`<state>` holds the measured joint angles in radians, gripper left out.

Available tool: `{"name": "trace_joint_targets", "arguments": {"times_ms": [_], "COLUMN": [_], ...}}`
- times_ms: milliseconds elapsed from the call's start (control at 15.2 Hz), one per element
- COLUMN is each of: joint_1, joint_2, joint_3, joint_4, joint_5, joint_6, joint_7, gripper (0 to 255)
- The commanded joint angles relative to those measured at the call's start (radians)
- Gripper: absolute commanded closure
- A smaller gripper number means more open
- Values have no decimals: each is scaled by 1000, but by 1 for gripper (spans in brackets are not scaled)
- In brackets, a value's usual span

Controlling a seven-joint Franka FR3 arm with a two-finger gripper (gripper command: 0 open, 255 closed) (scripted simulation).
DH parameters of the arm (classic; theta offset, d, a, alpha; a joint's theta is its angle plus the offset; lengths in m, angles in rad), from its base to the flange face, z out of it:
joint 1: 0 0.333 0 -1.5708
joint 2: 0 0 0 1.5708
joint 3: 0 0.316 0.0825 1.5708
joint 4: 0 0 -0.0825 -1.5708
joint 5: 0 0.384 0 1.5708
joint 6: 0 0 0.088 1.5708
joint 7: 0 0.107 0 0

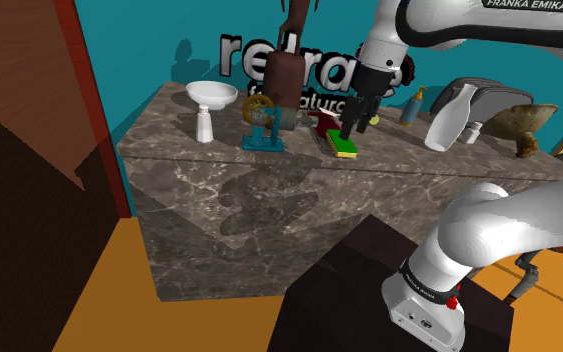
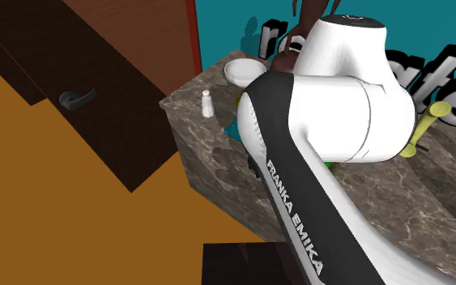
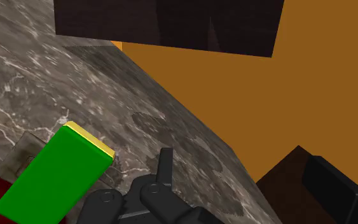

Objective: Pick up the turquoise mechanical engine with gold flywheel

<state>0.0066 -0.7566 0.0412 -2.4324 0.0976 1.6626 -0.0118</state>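
Observation:
The turquoise engine (image 1: pixel 265 126) with its gold flywheel (image 1: pixel 256 112) stands upright on the marble counter (image 1: pixel 269 200), near the front edge. In the shoulder view my gripper (image 1: pixel 355 124) hangs to the right of the engine, about a hand's width away, just above a green sponge (image 1: pixel 346 147) with a yellow layer. The wrist view has the two black fingers apart, gripper (image 3: pixel 238 164) open and holding nothing, with the green sponge (image 3: pixel 50 178) close beside one finger (image 3: pixel 165 167). In the second exterior view my own white arm (image 2: pixel 331 146) covers the middle of the counter.
A white bowl on a stand (image 1: pixel 212 95) and a white shaker (image 1: pixel 205 127) sit left of the engine. A red object (image 1: pixel 327 124), a blue bottle (image 1: pixel 413 105) and a white bottle (image 1: pixel 447 120) lie to the right. The counter's front edge (image 3: pixel 190 121) drops to orange floor.

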Motion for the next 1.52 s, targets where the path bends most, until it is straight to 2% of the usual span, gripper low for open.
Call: {"name": "trace_joint_targets", "arguments": {"times_ms": [0,594,1254,1452], "joint_1": [0,28,57,57], "joint_2": [0,360,743,742], "joint_3": [0,-30,-24,-24], "joint_4": [0,256,653,612], "joint_5": [0,-46,-72,-72], "joint_6": [0,124,136,177], "joint_7": [0,-180,-347,-348], "gripper": [0,0,0,0]}}
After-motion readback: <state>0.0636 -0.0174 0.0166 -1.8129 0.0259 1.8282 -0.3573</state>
